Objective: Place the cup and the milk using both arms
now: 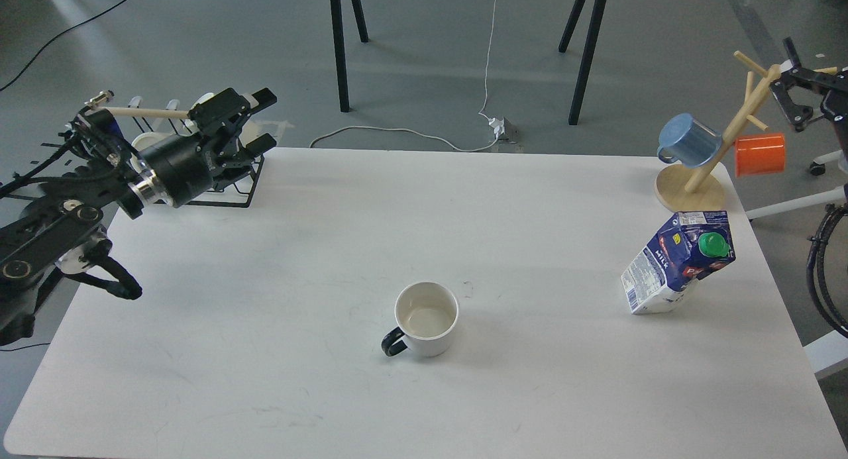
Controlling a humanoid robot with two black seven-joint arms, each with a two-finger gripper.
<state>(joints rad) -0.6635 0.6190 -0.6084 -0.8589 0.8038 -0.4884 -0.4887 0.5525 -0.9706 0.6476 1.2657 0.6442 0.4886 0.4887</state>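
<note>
A white cup (426, 318) with a black handle stands upright near the middle front of the white table (530, 393). A blue and white milk carton (676, 263) with a green cap stands upright at the right side. My left gripper (260, 120) is open and empty, raised at the far left in front of the wire rack, far from the cup. My right gripper (793, 81) is at the far right edge by the wooden mug tree, partly cut off; its jaws look spread and hold nothing.
A black wire rack (232, 197) with white mugs stands at the back left, partly hidden by my left gripper. A wooden mug tree (689, 187) at the back right holds a blue cup (689, 140) and an orange cup (760, 154). Chair legs and cables lie beyond the table.
</note>
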